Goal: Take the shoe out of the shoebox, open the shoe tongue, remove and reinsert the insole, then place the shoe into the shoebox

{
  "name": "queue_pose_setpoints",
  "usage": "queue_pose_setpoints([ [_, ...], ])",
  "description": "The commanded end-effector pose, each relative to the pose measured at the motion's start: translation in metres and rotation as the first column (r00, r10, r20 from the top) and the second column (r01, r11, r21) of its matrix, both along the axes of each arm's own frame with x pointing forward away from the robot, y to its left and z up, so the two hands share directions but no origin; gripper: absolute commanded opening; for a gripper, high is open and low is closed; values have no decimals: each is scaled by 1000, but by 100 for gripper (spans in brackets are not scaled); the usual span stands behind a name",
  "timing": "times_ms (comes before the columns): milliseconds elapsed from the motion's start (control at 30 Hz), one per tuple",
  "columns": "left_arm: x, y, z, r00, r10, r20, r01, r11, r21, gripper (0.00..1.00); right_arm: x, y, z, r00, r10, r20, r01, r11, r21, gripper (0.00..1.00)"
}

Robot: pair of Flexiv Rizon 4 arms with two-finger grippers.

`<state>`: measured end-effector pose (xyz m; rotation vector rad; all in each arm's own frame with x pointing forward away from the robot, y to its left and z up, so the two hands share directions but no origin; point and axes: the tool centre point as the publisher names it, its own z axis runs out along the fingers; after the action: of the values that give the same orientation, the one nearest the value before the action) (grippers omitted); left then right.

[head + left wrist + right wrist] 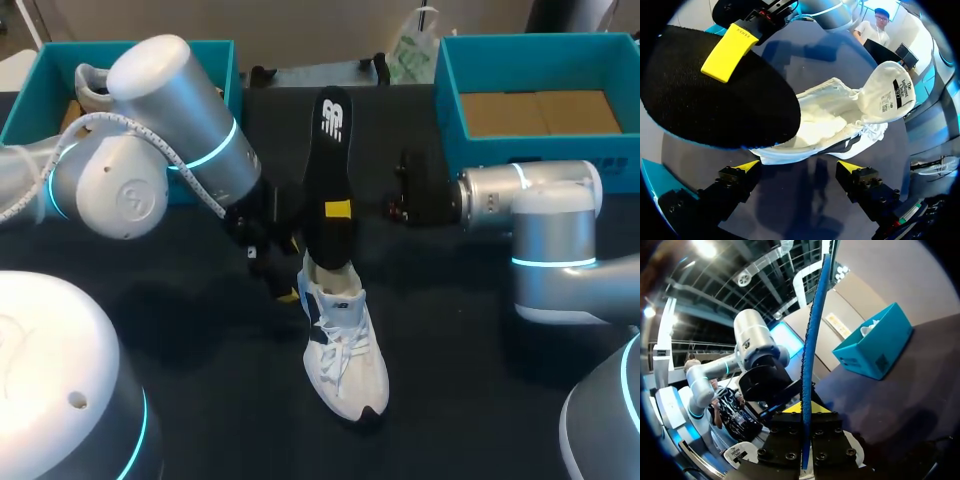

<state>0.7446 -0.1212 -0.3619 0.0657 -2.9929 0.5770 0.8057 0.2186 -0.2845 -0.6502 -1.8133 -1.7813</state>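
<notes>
A tall black foam insole [330, 170] stands upright out of the white lace-up sneaker [345, 355] at mid-table. It is pinched by the right gripper [338, 211] and blocks the shoe's mouth from above. The left gripper [278, 262], fingers spread, crowds the heel side, and its silver arm fills the space toward the left teal cardboard shoebox [30, 95]. Bare dark tabletop [450, 400] lies open around the toe and between sneaker and right arm. The right teal cardboard shoebox [450, 95] sits open-topped, its brown floor unobstructed.
</notes>
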Motion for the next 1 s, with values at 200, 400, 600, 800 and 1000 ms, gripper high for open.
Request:
queue_pose_setpoints([
  [200, 0, -1, -1, 1000, -1, 0, 1, 1000, 2, 100, -1, -8, 3, 1000, 1, 19, -1, 1000, 10, 0],
  [400, 0, -1, -1, 1000, -1, 0, 1, 1000, 2, 100, -3, -7, 0, 1000, 8, 11, -8, 999, 33, 0],
  [600, 0, -1, -1, 1000, -1, 0, 1, 1000, 2, 100, -5, -1, -5, 1000, 21, 2, -21, 999, 48, 0],
  [800, 0, -1, -1, 1000, -1, 0, 1, 1000, 2, 100, -5, 7, -5, 1000, 20, 6, -20, 999, 45, 0],
  [1000, 0, -1, -1, 1000, -1, 0, 1, 1000, 2, 100, -6, 12, -8, 1000, 19, 10, -19, 999, 38, 0],
])
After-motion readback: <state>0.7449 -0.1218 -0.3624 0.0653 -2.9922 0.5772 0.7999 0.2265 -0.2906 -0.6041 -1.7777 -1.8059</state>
